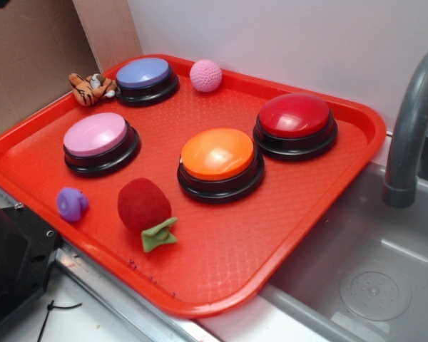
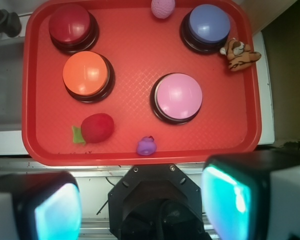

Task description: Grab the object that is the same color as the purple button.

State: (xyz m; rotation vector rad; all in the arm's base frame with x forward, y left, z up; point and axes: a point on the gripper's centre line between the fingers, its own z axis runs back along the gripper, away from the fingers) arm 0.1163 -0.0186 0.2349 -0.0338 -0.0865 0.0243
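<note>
Ext cam: we look down obliquely across the red tray from its front corner, fairly near. Wrist cam: we look straight down from higher, behind the tool; both share the whole tray.

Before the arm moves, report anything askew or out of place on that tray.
The tiger toy sits at the edge of the tray, lying over its rim beside the purple button. The small purple toy lies tipped on its side. Nothing looks spilled or damaged.
</note>
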